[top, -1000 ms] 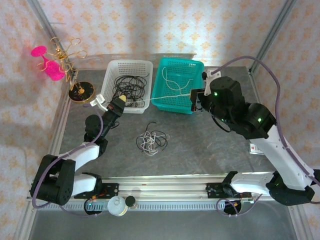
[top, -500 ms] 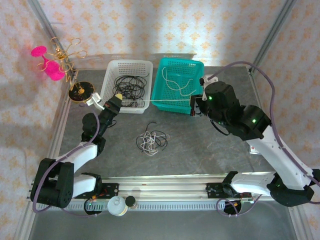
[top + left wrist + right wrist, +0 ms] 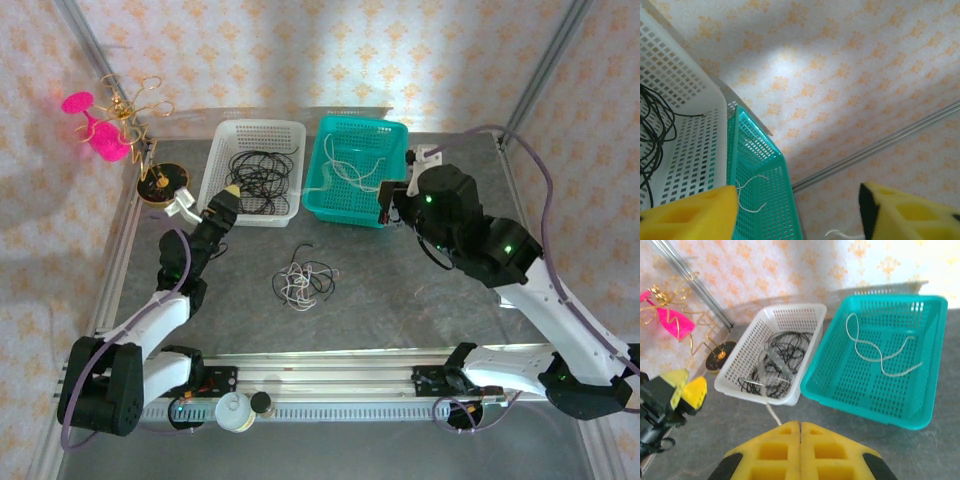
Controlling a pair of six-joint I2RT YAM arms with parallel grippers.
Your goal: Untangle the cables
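Grey table [image 3: 420, 290] with white basket [image 3: 214, 170], teal basket [image 3: 365, 121], gold wire stand [image 3: 163, 184], loose tangle of cables [image 3: 305, 283]

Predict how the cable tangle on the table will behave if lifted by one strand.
Probably floppy: the tangle lies in loose curls, so it should sag. Its thin strands suggest little weight. Black and whitish strands cross, so both may lift together.
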